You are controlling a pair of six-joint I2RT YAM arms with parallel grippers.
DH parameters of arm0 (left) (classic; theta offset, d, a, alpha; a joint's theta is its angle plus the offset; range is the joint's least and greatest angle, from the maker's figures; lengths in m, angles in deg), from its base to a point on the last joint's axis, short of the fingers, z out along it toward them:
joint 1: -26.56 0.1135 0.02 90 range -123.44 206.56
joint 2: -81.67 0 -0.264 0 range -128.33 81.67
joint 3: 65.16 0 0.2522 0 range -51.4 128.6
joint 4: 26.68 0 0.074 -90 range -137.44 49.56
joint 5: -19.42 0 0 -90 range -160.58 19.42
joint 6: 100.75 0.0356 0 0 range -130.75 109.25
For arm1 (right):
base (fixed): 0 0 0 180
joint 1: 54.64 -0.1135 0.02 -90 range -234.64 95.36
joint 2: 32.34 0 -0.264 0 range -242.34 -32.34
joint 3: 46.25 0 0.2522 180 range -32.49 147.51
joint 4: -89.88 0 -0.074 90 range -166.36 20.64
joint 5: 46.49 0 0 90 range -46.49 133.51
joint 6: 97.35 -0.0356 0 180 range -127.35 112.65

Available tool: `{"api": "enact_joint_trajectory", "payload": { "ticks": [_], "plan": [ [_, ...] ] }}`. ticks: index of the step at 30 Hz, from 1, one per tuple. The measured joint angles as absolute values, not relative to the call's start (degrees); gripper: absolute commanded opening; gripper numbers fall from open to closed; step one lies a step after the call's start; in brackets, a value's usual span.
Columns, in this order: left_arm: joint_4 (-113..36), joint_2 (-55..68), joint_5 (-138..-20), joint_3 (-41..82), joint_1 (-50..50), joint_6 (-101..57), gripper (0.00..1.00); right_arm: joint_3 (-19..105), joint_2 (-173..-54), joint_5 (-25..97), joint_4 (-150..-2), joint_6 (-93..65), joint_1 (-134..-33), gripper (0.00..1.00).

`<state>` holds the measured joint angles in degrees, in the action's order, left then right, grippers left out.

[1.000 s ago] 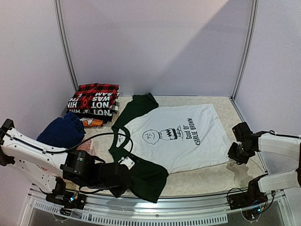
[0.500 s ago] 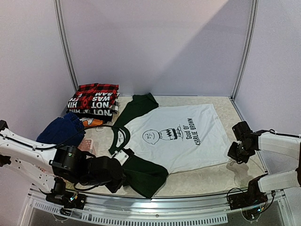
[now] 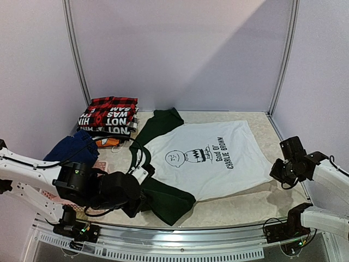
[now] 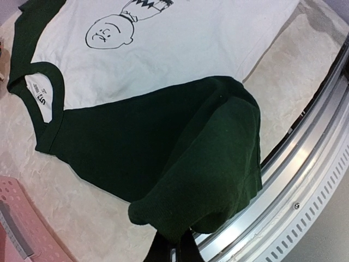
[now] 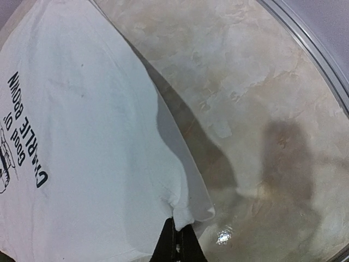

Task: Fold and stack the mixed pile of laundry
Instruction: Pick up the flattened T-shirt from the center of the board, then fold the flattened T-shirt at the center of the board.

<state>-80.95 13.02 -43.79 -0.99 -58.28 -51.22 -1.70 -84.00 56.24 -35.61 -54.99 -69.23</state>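
My right claw [image 5: 175, 240] had just snapped shut on the T-shirt [image 3: 207, 158] hem; my left claw [image 4: 173, 248] pinched its green sleeve [image 4: 207, 164]. The fold looked ready.

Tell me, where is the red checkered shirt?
In the top view, the red checkered shirt sits on the folded stack at the far left, behind the blue garment.

Left gripper [image 4: 173, 246] clamped on the green sleeve [image 4: 163, 142]
The white T-shirt [image 4: 185, 43] lay spread on the table [image 4: 82, 218], with a pink basket [image 4: 19, 218] near its collar.
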Motion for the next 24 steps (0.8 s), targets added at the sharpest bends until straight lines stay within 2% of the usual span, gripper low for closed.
{"api": "enact_joint_trajectory", "payload": {
  "ticks": [7, 15, 24],
  "plan": [
    [-83.5, 13.1, -43.1, 2.3, -57.5, -50.0, 0.0, -1.7, -81.2, 59.9, -30.4, -59.9, -76.5, 0.0],
    [-84.5, 12.7, -42.9, 3.7, -54.8, -48.4, 0.0, -1.0, -81.8, 64.3, -29.0, -61.7, -76.8, 0.0],
    [-84.7, 9.2, -43.3, 6.3, -48.3, -44.7, 0.0, 4.4, -88.7, 67.4, -30.6, -59.6, -76.8, 0.0]
  ]
}}
